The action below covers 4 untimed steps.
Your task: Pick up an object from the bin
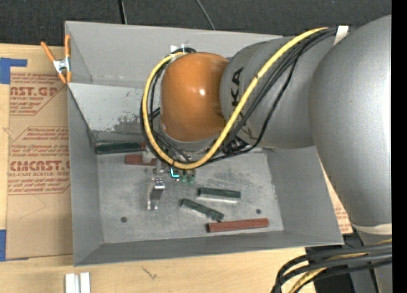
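Observation:
My gripper reaches down below the orange dome, over bare bin floor in the left middle of the bin. No loose thing shows in it. A short red-brown bar lies just behind it to the left, beside a long dark green bar along the back-left wall. To the gripper's right lie two dark green bars, one flat and one slanted.
A longer red-brown bar lies near the front wall, right of centre. The arm and its orange dome with yellow and black cables cover the bin's back and right. Bare floor shows at the front left.

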Motion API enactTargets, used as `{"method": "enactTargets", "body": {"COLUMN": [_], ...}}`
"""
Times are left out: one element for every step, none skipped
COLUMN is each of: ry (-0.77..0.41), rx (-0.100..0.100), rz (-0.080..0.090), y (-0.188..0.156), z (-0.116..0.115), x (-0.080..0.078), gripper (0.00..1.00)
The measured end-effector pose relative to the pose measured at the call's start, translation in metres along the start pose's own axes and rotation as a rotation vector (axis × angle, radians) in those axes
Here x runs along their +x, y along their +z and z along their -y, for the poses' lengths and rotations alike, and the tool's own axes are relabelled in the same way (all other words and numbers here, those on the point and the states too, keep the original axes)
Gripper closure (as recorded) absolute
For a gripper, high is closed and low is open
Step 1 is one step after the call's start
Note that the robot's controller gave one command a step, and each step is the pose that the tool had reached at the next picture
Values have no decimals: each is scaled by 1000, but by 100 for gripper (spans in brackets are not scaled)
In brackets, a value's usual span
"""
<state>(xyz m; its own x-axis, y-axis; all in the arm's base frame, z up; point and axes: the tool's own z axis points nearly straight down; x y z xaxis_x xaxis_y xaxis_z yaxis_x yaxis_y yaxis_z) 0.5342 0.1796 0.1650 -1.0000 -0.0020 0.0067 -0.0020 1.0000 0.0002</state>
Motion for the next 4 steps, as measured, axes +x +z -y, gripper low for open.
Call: {"method": "enactTargets", "body": {"ry": [1, -62, -109, -149], "rx": [-1, -3, -3, 3], "rz": [7, 14, 13, -2], "y": [-4, 8, 18, -13], "z": [1, 9, 17, 18], "x": [-2, -2, -3, 16], "gripper": [0, 0, 0, 0]}}
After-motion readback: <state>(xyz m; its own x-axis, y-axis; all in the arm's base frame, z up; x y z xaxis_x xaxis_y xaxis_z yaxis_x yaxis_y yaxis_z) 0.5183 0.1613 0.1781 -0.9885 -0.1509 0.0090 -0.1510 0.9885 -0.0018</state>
